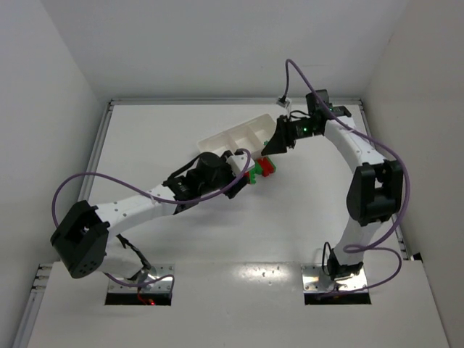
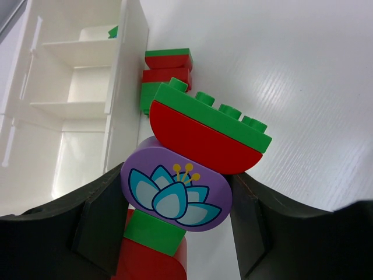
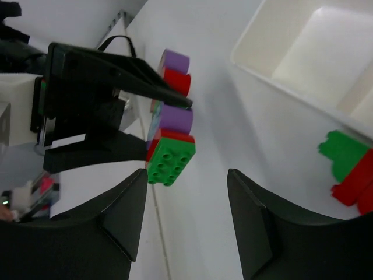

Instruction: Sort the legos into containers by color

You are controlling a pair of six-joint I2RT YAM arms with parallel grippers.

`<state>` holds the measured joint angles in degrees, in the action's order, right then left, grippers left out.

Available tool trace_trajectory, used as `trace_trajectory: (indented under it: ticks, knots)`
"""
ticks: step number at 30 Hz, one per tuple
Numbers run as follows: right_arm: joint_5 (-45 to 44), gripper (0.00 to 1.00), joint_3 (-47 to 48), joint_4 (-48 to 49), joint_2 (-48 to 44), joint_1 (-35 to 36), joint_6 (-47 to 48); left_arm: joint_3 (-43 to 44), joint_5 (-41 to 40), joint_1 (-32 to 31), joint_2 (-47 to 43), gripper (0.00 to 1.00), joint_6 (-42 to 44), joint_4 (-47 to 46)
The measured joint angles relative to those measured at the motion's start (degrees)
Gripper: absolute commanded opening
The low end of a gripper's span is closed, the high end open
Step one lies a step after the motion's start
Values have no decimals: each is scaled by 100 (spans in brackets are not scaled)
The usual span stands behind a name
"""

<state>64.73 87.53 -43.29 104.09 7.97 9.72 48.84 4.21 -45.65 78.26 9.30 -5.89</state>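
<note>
- so my left fingers [image 2: 99,221] are clamping a stack [image 2: 201,146] of legos, pinching it on the purple brick [image 2: 175,195] with the flower print, one finger on each side
- top down, the stack is going green plate, red half-round, the purple one, then green and red poking out below my fingers; the right wrist view is showing one more purple piece at that far end
- I'm holding it just beside the tray's [image 2: 125,87] long near wall, on the outside, not over any compartment
- I can't tell if its lower end is touching the tabletop [image 2: 291,70]
- a loose pile [image 2: 166,70] of red and green bricks is sitting on the tabletop, right up against that same wall, just past the stack
- a green bit [image 2: 113,32] is peeking over the divider of the farthest compartment in my left wrist view
- my right fingers [image 3: 125,216] are hanging spread wide and gripping nothing, over the tabletop by the tray's right end
- they're pointing at the stack from the other side, near it but not touching, with the tray corner and the pile off to one side
</note>
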Motion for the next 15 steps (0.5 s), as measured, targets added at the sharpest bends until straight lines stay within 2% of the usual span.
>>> trace_trajectory:
  ticks: [7,15]
  knots:
    - [444,62,-9,-1377,328,7,896,0,9,0,0,0,35,-79]
    - [579,68,-166,-1676,334,39,1106,7,15,0,0,0,76,-111]
